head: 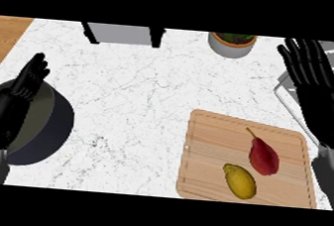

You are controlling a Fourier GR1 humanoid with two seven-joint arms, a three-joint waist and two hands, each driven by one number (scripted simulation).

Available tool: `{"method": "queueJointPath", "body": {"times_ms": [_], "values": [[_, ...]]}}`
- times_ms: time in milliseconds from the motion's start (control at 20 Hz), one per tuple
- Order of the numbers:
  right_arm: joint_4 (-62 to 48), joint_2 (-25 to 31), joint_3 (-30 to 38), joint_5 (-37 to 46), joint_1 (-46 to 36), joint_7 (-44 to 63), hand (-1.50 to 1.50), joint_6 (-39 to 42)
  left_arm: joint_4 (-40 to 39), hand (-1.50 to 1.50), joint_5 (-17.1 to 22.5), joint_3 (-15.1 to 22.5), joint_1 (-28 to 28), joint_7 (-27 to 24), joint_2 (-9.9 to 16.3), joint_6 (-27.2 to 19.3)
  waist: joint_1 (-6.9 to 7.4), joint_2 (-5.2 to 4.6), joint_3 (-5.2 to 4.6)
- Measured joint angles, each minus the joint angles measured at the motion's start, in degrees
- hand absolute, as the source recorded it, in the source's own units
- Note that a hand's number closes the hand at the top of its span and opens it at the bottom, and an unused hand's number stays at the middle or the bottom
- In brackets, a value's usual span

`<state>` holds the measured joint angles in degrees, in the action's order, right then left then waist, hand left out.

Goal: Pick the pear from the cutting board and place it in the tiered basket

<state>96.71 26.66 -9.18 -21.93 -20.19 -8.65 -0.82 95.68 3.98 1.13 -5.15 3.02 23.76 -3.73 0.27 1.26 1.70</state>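
Black fingers stand straight and spread on the right hand [314, 72], which holds nothing and touches nothing; it rises at about two o'clock in the head view, its grey forearm running down the right edge past the cutting board [209, 178]. Over at nine o'clock the left hand [21, 93] is open too, fingers straight and close together, pointing toward twelve, hovering over a dark bowl [51, 135] and holding nothing. On the wooden board at about five o'clock lies the red pear [263, 156], stem toward eleven, with a yellow lemon [239, 181] just beside it at its seven o'clock. A wire basket [292, 95] shows partly behind the right hand. A potted plant [232, 44] sits at one o'clock.
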Motion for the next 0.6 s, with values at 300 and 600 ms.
{"method": "queueJointPath", "body": {"times_ms": [300,600], "values": [[-9.4,1.2,7.9,-16.9,1.3,-2.9,1.50,15.4,0.4,0.00,-2.5,2.3,-0.4,-0.7,-5.1,-4.4,0.15,-1.68,-1.07],[-21.3,-1.1,8.6,-28.7,4.6,2.8,-1.50,25.1,-1.2,0.00,-2.6,5.1,-1.6,-0.2,-10.1,-6.7,0.62,-3.00,-0.98]]}}
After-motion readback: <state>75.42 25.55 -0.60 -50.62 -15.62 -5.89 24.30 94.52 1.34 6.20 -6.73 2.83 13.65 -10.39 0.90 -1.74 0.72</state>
